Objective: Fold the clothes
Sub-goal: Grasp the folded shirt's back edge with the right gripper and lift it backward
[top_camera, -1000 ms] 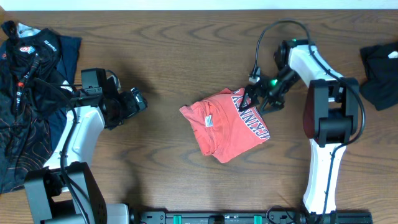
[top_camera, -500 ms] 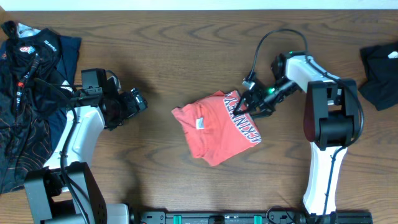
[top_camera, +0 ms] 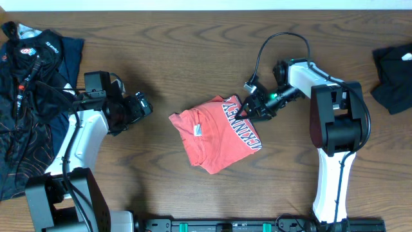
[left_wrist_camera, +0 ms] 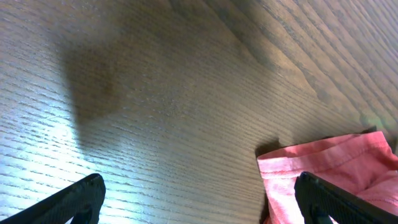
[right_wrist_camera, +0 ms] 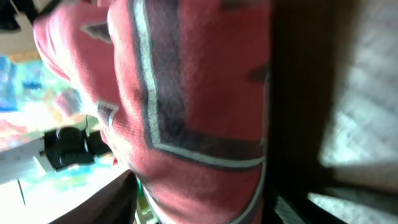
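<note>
At the table's (top_camera: 193, 51) left edge I see a heap of dark clothing (top_camera: 26, 96) running up into the far left corner. Just to its right my left gripper (top_camera: 143, 104) hangs above bare wood. Its fingers are spread wide with nothing between them. In the left wrist view both tips sit at the bottom corners of the frame, and a coral hem shows at the right.

The T-shirt (top_camera: 215, 132) lies about the middle of the table as a rumpled, roughly folded bundle, skewed to the table edges. A small white label (top_camera: 197, 131) faces up on its left half, and the navy-and-white lettering (top_camera: 243, 125) runs along its right side.

My right gripper (top_camera: 246, 107) is at the shirt's far right corner, right on the lettering. Its wrist view is filled with red cloth and blurred lettering, very close. The jaws look partly closed, but I cannot tell whether they have pinched the fabric.

A dark cloth (top_camera: 394, 77) lies at the right edge.
</note>
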Motion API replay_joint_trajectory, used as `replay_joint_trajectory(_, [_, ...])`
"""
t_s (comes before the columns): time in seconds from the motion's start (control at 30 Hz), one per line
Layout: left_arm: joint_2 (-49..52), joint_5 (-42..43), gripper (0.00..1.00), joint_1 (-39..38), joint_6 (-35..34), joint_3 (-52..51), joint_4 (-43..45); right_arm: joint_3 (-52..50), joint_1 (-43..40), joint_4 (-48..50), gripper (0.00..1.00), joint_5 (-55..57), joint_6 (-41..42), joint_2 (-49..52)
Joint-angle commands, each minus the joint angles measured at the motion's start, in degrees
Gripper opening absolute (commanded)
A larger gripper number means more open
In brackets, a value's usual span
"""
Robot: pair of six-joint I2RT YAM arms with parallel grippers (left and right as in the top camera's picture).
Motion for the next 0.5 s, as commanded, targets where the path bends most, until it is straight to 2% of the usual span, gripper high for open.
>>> replay_joint_trajectory(0.0, [-0.17, -0.11, 0.99, 0.2, -0.11, 0.0, -0.26, -1.2, 1.95, 2.82, 0.59, 5.25, 4.31, 2.23])
replay_joint_trajectory(0.07, [-0.17, -0.11, 0.99, 0.2, -0.11, 0.0, -0.28, -1.22, 2.51, 3.76, 0.59, 5.49, 4.63, 2.23])
replay_joint_trajectory(0.17, [-0.17, -0.11, 0.99, 0.2, -0.11, 0.0, -0.28, -1.4, 3.43, 5.53, 0.54, 6.49, 6.62, 2.23])
replay_joint_trajectory(0.27, [-0.17, -0.11, 0.99, 0.2, -0.11, 0.0, -0.28, -1.46, 4.61, 6.8, 0.58, 6.51, 6.86, 2.23])
replay_joint_trajectory(0.33, [-0.17, -0.09, 0.99, 0.2, -0.11, 0.0, -0.35, -1.49, 5.31, 7.28, 0.57, 7.21, 7.63, 2.23])
replay_joint_trajectory(0.47, [-0.17, -0.09, 0.99, 0.2, -0.11, 0.0, -0.46, -1.49, 6.45, 7.96, 0.46, 8.61, 8.44, 2.23])
